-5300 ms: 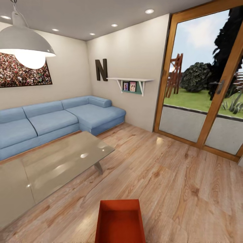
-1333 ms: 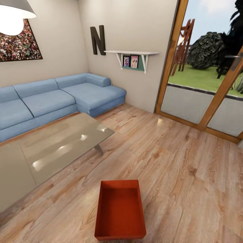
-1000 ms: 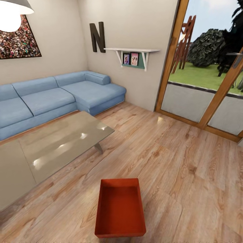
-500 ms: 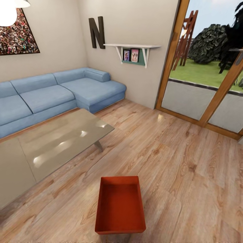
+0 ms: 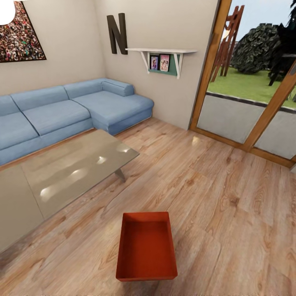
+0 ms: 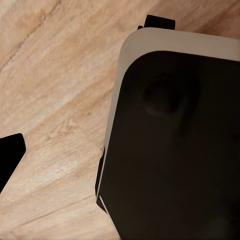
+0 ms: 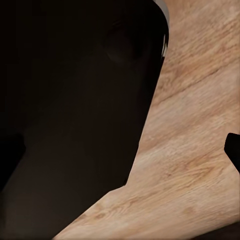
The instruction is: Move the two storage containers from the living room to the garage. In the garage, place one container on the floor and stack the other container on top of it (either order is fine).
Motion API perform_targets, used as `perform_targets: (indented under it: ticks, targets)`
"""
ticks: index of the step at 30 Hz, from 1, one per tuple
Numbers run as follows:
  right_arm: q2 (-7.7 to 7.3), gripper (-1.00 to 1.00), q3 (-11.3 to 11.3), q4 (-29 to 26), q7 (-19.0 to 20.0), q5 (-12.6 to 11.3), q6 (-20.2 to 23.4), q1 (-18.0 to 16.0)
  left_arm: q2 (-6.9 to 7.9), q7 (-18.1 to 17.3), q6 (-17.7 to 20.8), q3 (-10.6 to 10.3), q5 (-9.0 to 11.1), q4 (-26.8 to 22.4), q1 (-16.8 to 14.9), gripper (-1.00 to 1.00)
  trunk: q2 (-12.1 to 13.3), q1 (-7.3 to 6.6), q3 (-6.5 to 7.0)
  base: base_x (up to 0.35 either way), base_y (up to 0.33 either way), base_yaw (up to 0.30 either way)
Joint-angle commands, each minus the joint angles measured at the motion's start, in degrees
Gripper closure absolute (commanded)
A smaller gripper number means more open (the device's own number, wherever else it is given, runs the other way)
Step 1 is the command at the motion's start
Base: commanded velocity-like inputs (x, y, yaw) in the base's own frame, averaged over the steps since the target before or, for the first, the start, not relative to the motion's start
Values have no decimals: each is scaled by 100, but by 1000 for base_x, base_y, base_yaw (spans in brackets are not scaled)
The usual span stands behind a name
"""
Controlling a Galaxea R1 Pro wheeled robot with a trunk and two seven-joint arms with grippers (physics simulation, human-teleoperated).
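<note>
Since the earlier frames the head camera has tilted downward, so the whole room sits higher in view; nothing in it has moved. One orange-red rectangular open-topped storage container (image 5: 146, 246) rests empty on the light wood plank floor (image 5: 230, 213), near the corner of the glass-topped coffee table (image 5: 70, 176), well apart from the blue corner sofa (image 5: 78, 113). Whether either claw is apart or together cannot be told: both wrist views show dark robot body over planks.
</note>
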Motion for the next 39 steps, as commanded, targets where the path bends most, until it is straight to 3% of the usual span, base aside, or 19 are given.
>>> perform_targets:
  ticks: [1,39]
  targets:
    - [1,-100,46,18,-6,-54,-35,-6,-1,8,-18,-17,40,4,-2,-100,-2,0,-13,0,0,0]
    - [-7,-100,41,17,-7,-66,-26,-6,-1,8,-17,-17,40,4,-2,-100,-2,0,-362,0,0,0]
